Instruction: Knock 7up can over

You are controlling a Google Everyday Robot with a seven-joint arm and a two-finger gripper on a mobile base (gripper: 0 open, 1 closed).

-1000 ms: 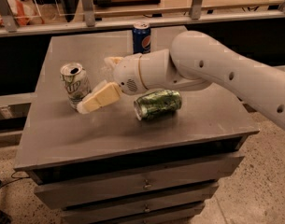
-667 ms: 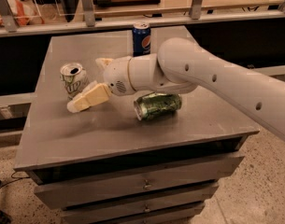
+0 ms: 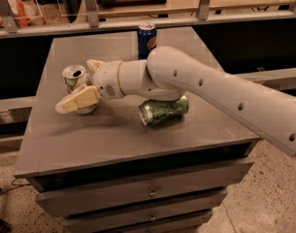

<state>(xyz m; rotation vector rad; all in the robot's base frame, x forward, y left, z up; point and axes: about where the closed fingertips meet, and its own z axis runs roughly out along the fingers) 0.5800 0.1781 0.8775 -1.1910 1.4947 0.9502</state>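
Note:
The 7up can (image 3: pixel 73 79) stands upright at the left of the grey table top (image 3: pixel 113 140); it is white with green lettering and an open silver top. My gripper (image 3: pixel 75 89) is at the can with its fingers spread. The near finger (image 3: pixel 78 100) crosses in front of the can's lower half and the far finger (image 3: pixel 95 64) sits behind its right side. The can's base is partly hidden by the near finger. My arm (image 3: pixel 210 91) reaches in from the right.
A shiny green patterned can (image 3: pixel 164 110) lies on its side mid-table, just under my forearm. A blue Pepsi can (image 3: pixel 147 39) stands upright at the table's back edge. Drawers (image 3: pixel 138 193) front the table below. A rail and shelves run behind.
My gripper has moved left across the table, from beside the green can to around the 7up can. The 7up can still stands upright.

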